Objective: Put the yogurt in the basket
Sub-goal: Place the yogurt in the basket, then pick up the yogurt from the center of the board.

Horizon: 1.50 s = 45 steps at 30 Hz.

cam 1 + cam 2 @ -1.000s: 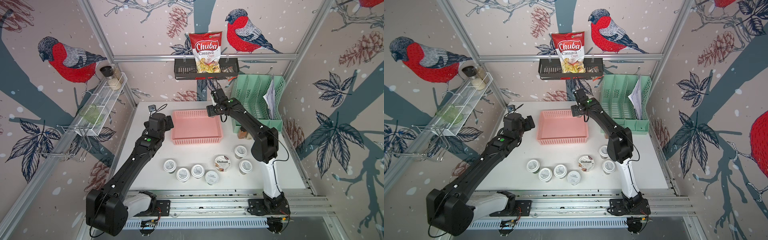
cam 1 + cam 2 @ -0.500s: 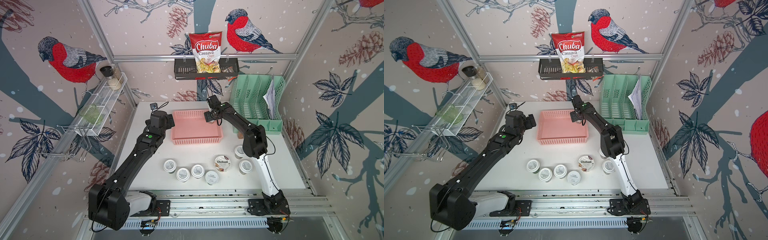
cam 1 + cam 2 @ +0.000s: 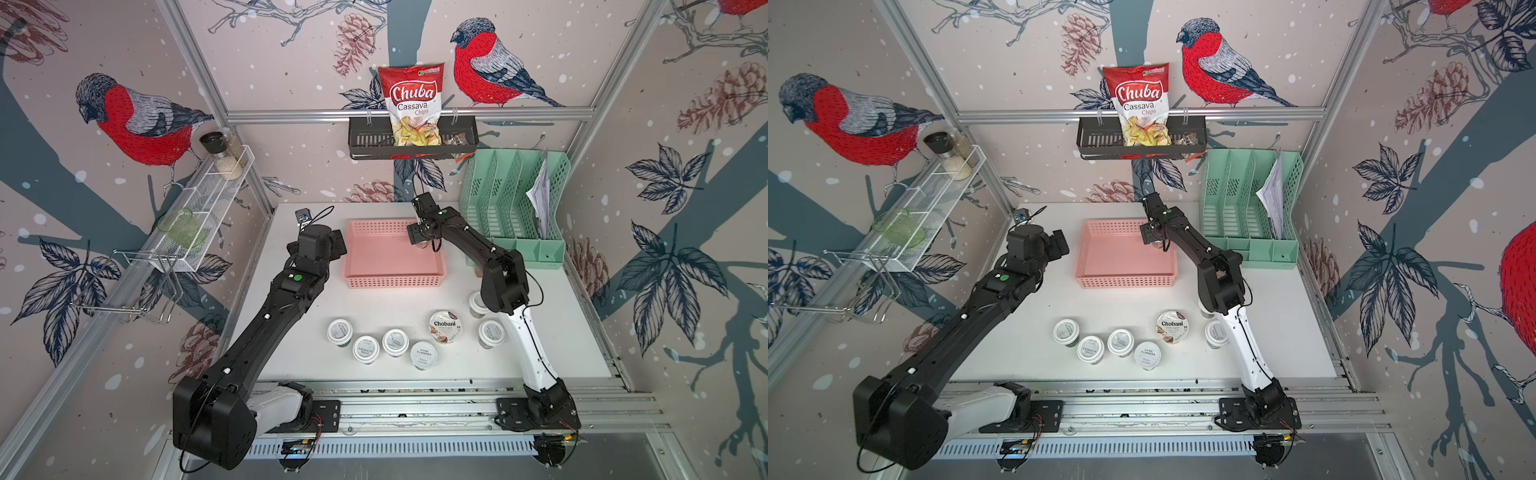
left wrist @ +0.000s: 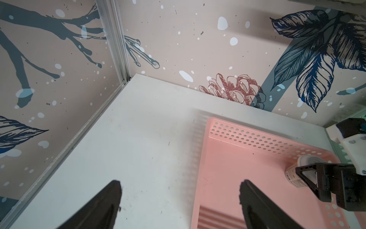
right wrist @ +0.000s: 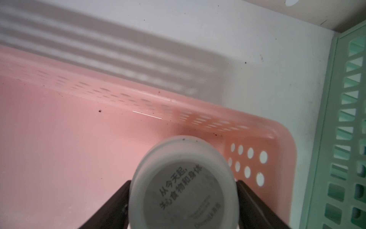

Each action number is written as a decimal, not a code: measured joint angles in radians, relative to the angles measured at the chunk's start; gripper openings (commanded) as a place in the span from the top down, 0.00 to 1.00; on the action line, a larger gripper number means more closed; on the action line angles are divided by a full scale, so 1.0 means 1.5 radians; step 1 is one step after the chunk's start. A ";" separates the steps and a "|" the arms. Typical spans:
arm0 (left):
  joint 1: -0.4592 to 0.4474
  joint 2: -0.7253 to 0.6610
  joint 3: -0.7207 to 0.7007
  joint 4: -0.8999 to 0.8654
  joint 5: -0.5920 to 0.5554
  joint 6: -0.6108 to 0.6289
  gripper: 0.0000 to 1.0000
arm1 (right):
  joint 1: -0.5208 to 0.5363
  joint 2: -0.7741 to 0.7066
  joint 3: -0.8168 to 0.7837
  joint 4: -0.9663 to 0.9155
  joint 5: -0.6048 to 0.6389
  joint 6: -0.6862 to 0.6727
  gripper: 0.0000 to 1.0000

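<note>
Pink basket | yogurt cup in corner — right gripper astride

Chips bag in black rack; green organiser.

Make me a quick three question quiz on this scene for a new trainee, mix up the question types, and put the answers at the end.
1. Count: how many yogurt cups stand on the table, outside the basket?
2. Pick one: the cup between the right tool's fingers is A) at a corner of the basket, B) at the middle of the basket, C) on the table.
3. True or false: the left tool has a cup between its fingers.

Key: 1) seven, six small ones plus the Chobani tub; 2) A; 3) false, it is open with nothing between its fingers.
</note>
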 measured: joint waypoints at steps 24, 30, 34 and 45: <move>0.000 0.002 0.005 0.000 0.019 0.007 0.06 | 0.019 -0.054 0.048 -0.025 0.037 -0.003 0.07; -0.010 0.002 0.012 -0.002 0.038 0.012 0.07 | 0.040 -0.232 -0.057 -0.019 0.052 0.013 0.11; -0.045 0.002 0.016 -0.004 0.043 0.013 0.07 | 0.040 -0.407 -0.318 0.005 0.064 0.054 0.12; -0.098 0.002 0.018 -0.009 0.043 0.013 0.06 | 0.039 -0.771 -0.816 -0.030 0.049 0.232 0.00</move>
